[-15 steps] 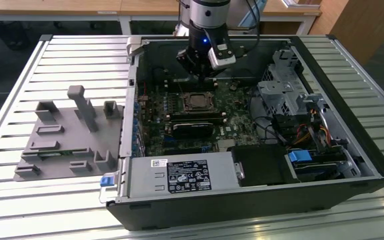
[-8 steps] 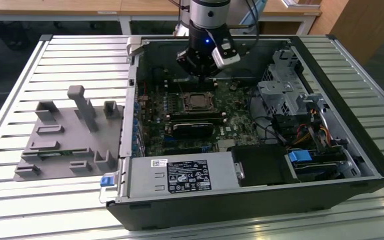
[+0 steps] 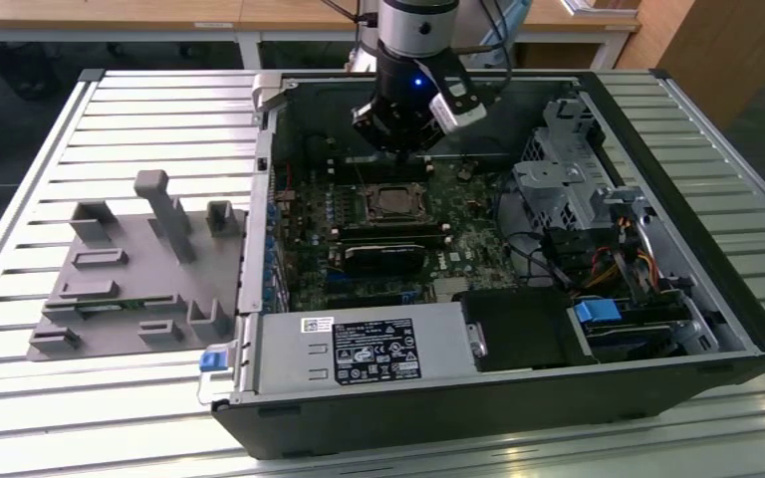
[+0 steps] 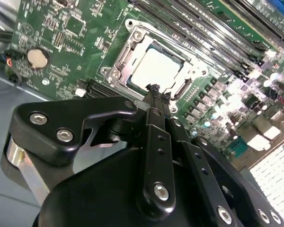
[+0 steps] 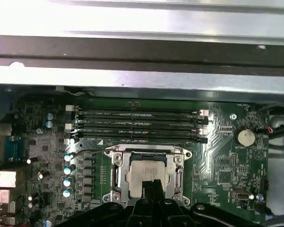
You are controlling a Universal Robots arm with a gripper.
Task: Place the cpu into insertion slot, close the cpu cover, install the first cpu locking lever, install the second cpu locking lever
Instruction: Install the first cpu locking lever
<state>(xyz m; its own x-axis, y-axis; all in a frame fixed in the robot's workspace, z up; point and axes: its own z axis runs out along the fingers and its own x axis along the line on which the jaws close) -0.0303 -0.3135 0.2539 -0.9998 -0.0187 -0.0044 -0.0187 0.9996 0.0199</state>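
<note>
The arm's black gripper hangs low inside the open black computer case. Its two slim fingers are pinched together at the tips, with nothing between them. Just off those tips, in both wrist views, sits the cpu, a small flat square chip with a pale silvery top. It lies level in the insertion slot, the dark square socket on the green circuit board. The cpu cover, a thin silvery metal frame with a square cut-out, lies down around the chip, which shows through the opening. Beside the socket run four long black memory slots, and a round silver coin battery sits further off on the board. In the exterior view the gripper stands just to the far side of the socket. A grey moulded fixture rests on the slatted metal table, to the exterior view's left of the case.
</note>
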